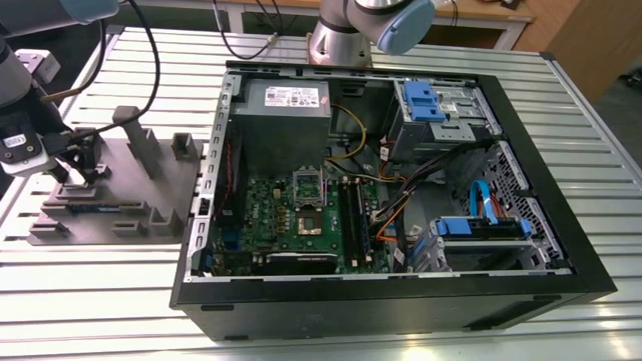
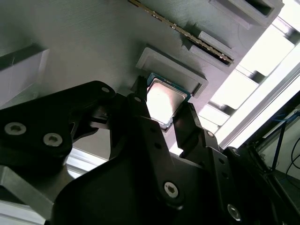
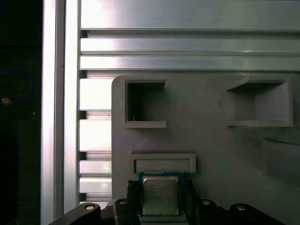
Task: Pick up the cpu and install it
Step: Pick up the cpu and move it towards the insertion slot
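slatted table (image 1: 101,301), computer case (image 1: 401,308) in exterior view; tool (image 2: 163,108) tight around cpu (image 3: 161,194) in both wrist views

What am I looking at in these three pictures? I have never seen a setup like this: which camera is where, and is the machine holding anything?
The machine is a robot arm with a two-fingered gripper at its end. The exterior view comes from a camera off the arm and takes in the metal slatted table. On it stand an open computer case, its green motherboard exposed, and, at the exterior view's left, a grey holder block. Both wrist views come from cameras riding on the arm, looking along the gripper. They show the cpu, a small square silver chip, between the gripper's dark fingers, which appear to press on two opposite edges of it, at the holder block.
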{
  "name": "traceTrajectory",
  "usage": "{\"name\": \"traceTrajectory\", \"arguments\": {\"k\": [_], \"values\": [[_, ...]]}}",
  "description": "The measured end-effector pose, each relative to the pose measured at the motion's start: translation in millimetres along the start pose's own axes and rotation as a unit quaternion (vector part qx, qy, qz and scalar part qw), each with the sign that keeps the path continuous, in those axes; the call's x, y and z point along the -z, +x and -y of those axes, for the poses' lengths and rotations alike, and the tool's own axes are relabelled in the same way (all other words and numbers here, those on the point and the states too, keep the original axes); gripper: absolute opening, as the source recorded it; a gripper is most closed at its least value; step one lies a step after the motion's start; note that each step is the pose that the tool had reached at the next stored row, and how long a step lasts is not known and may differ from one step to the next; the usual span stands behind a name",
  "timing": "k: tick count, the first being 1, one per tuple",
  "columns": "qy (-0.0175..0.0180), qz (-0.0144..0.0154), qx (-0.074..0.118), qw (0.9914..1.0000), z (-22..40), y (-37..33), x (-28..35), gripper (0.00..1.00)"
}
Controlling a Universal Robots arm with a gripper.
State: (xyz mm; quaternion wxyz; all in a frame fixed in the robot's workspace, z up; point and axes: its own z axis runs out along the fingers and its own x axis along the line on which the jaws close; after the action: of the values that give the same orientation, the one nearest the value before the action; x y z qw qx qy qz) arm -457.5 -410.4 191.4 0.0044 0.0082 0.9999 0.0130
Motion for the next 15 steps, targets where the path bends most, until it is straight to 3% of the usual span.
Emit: {"name": "traceTrajectory", "arguments": {"k": [15], "values": [[0.0000, -0.0001, 0.000, 1.00000, -0.1, 0.0, 5.5, 0.47]]}}
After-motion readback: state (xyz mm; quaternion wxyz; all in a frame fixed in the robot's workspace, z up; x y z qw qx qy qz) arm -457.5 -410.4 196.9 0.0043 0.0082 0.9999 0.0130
